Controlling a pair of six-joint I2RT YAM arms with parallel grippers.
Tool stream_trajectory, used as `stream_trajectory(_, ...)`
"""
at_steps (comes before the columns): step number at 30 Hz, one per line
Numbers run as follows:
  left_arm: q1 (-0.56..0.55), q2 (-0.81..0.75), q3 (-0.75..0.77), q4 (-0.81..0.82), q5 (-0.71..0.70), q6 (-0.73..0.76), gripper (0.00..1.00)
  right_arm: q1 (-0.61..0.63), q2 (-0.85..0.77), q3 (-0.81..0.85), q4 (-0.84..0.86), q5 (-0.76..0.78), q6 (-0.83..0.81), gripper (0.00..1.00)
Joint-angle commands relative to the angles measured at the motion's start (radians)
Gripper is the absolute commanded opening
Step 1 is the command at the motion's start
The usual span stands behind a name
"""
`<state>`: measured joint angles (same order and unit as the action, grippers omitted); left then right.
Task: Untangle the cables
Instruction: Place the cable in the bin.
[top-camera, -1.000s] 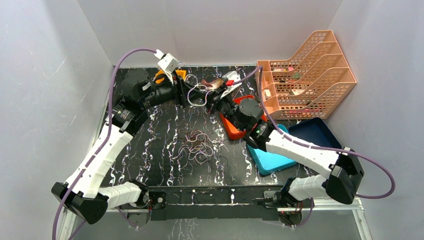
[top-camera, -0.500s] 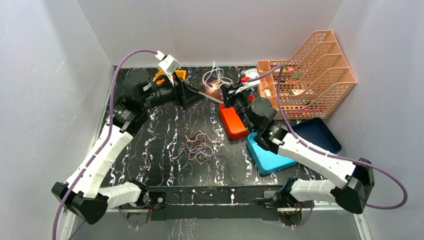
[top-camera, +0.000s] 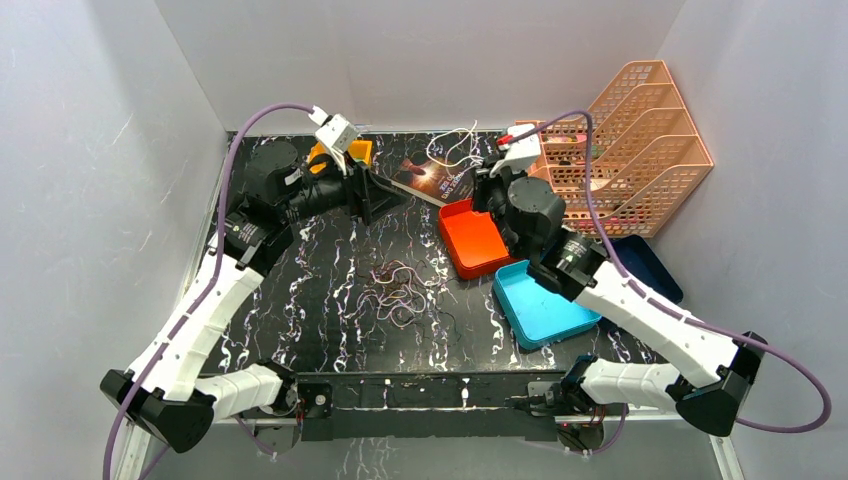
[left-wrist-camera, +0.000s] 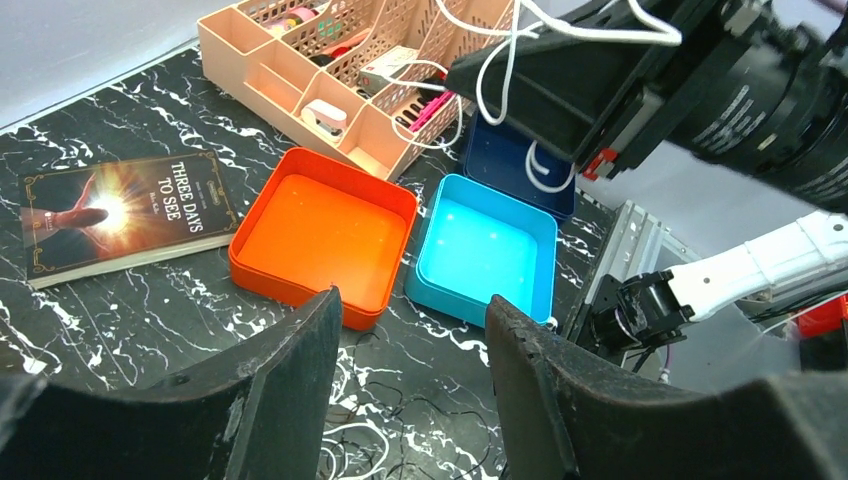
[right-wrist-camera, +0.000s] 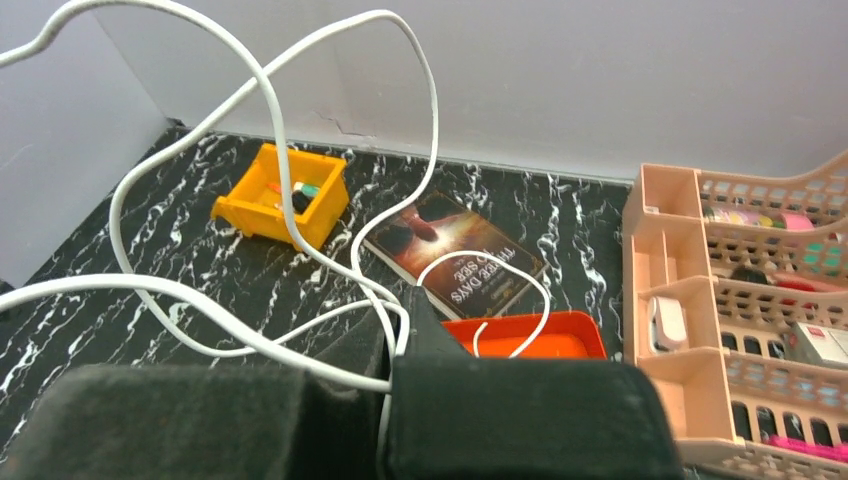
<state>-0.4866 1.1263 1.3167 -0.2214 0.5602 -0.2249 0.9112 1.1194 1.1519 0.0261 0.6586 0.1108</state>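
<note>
Right arm (top-camera: 640, 305) lifted | white cable (right-wrist-camera: 433, 105) clamped between right jaws

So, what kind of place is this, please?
Probably a robot test cell in a lab, not a home: plain white walls box in a black marbled table, with staged props such as a peach desk organizer and a book.

The white cable (top-camera: 453, 147) hangs in loose loops at the upper middle. The dark cables (top-camera: 398, 296) lie tangled, flat, in the middle.
</note>
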Motion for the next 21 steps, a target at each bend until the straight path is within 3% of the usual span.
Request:
stream_trajectory(1,0.003,-0.031,-0.004,-0.031,-0.009,0.016,0.54,-0.03,0.035,0.156,-0.3,0.017,0.124,0.0)
stream_trajectory(6,0.003,-0.032,-0.019,-0.054,-0.03,0.016,0.54,-0.1,0.134,0.227,-0.49,-0.165,0.207,0.0)
stream_trajectory(16,0.003,-0.032,-0.041,-0.127,-0.114,0.028,0.56,-0.147,0.214,0.228,-0.565,-0.271,0.204,0.0)
stream_trajectory(21,0.003,-0.005,-0.053,-0.147,-0.122,0.021,0.56,-0.326,0.193,0.122,-0.507,-0.644,0.244,0.06)
